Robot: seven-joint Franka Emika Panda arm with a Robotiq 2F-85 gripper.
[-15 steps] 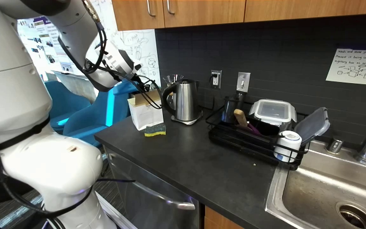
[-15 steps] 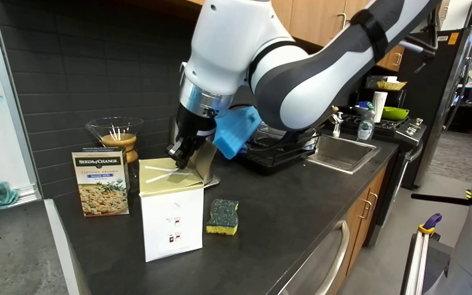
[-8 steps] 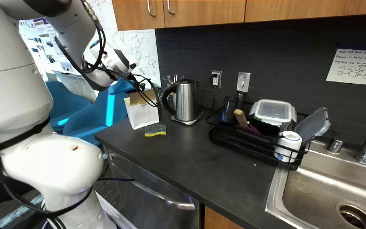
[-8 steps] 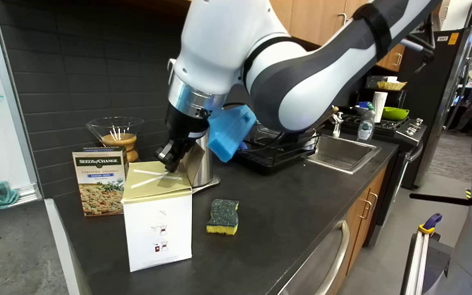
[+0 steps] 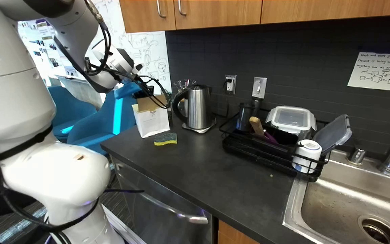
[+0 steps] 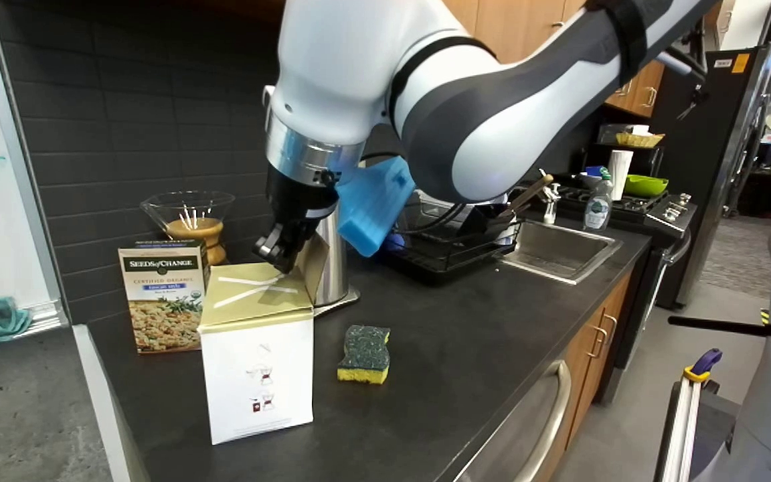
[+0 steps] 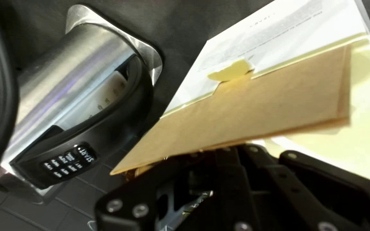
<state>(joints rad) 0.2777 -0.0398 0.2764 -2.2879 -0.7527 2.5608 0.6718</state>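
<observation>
I see the gripper (image 6: 280, 260) with fingers closed together just beside the brown flap (image 7: 262, 102), which stands up, probably because its crease is stiff, on the white box (image 6: 258, 375) upon the counter (image 5: 212, 169) near the kettle (image 5: 199, 108).

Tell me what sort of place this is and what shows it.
A kitchen, probably a shared one: there's a metal sink, a loaded dish rack next to it, and a handwritten note that starts "Wash and store your".
</observation>
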